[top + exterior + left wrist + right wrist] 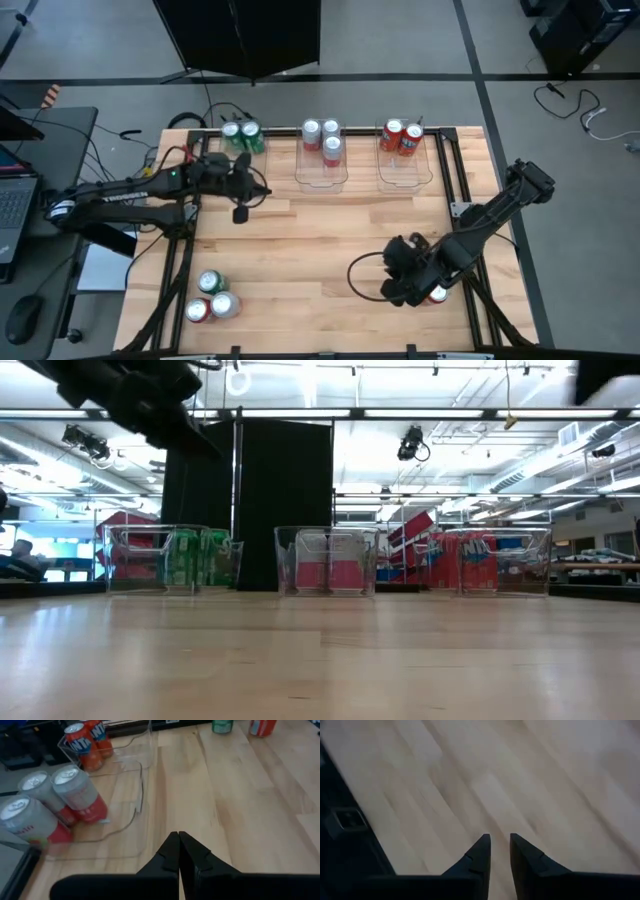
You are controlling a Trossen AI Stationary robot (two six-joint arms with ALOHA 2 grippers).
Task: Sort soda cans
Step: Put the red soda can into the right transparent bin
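Note:
Three clear bins stand along the table's far edge. The left bin holds green cans (241,135), the middle bin silver-white cans (322,137) (75,795), and the right bin red cans (401,137) (85,740). A green can (210,283), a red can (197,311) and a silver-white can (226,305) stand together at the near left corner. Another red can (437,294) shows partly under the right arm. My left gripper (240,207) (178,851) hovers shut, near-side of the left bin. My right gripper (398,272) (500,847) hangs above bare wood with a narrow gap between its fingers, holding nothing.
Black frame rails (452,190) run along the table's sides. Cables and a laptop (15,205) lie off the left edge. The left wrist view shows a green can (222,725) and a red can (261,726) farther off on bare wood. Open wood (320,250) fills the table's middle.

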